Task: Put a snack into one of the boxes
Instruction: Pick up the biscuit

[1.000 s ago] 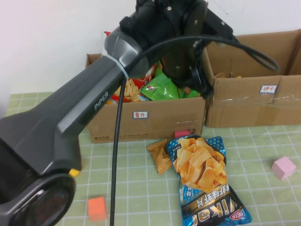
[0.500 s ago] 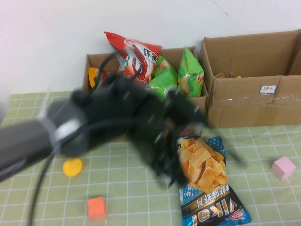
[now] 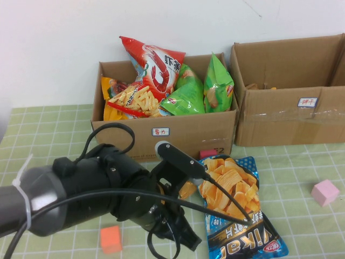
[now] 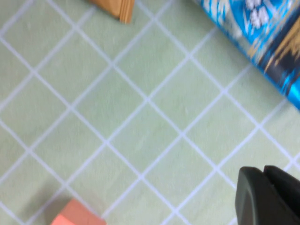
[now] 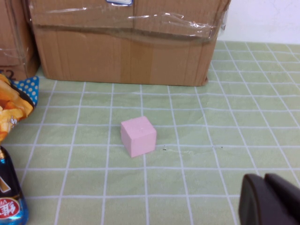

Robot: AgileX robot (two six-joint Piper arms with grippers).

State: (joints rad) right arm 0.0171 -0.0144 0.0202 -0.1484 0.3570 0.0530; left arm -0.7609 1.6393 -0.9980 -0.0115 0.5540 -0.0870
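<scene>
I count two boxes (image 3: 164, 132) (image 3: 291, 116), one blue chip bag (image 3: 240, 208) on the mat, one orange cube (image 3: 110, 239) and one pink cube (image 3: 325, 192).

The light is bright and even with only soft shadows, the clear tape (image 5: 140, 21) on the right box shines, and the left wrist view is mostly sharp.

Grey-black left arm (image 3: 97, 189), looping black cable (image 3: 215, 202)
</scene>
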